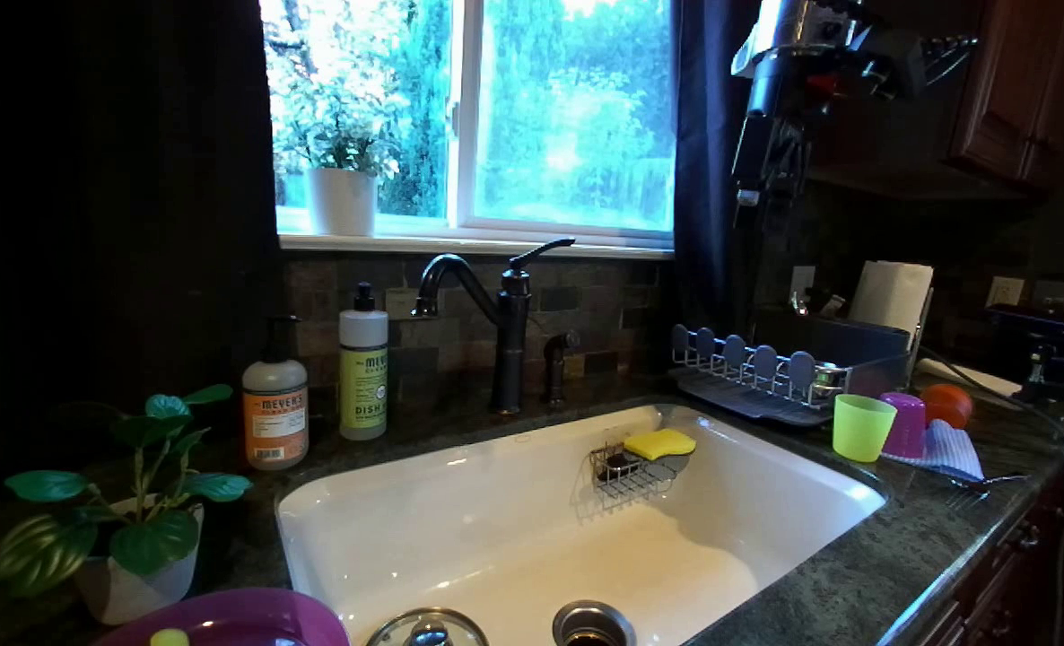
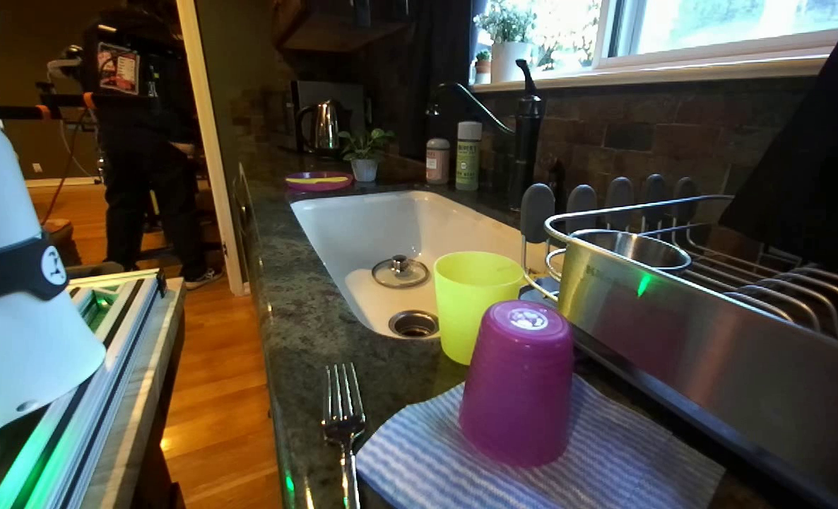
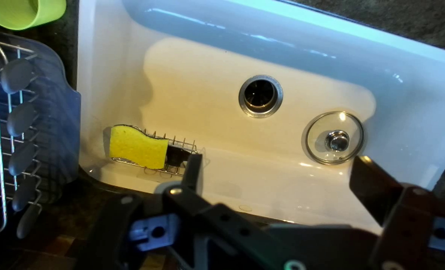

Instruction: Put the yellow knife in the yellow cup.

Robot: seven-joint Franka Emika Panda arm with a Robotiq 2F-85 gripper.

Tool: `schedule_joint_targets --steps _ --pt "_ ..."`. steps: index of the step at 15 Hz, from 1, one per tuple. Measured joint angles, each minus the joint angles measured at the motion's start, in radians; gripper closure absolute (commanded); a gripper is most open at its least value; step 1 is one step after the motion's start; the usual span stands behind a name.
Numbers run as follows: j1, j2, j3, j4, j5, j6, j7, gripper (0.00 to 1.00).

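Wrist view: the pincer (image 3: pixel 278 167) hangs wide over the sink (image 3: pixel 207 93), likely ready to grasp; in an exterior view the knife (image 2: pixel 316 180) seems to lie on the plate (image 2: pixel 320 188); the yellow cup (image 2: pixel 465 307) stands mouth up, presumably to receive it.

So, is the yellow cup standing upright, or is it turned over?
Upright. Both exterior views show the yellow cup with its wider, open rim at the top; the purple cup beside it is bottom-up.

purple cup (image 2: pixel 518 396) inverted on cloth (image 2: pixel 624 445) | lid (image 3: pixel 336 141) in sink (image 3: pixel 192 82)
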Motion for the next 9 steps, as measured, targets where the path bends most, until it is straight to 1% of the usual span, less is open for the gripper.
schedule_joint_targets --steps 3,5,7,9 --pt "0.009 0.001 0.004 -0.001 0.0 0.001 -0.012 0.0" --pt "0.036 0.004 0.026 -0.005 0.0 0.002 -0.015 0.0" --pt "0.082 0.008 0.071 -0.01 0.003 0.003 -0.017 0.0" --pt "0.155 0.022 0.13 -0.015 0.045 0.023 -0.019 0.0"
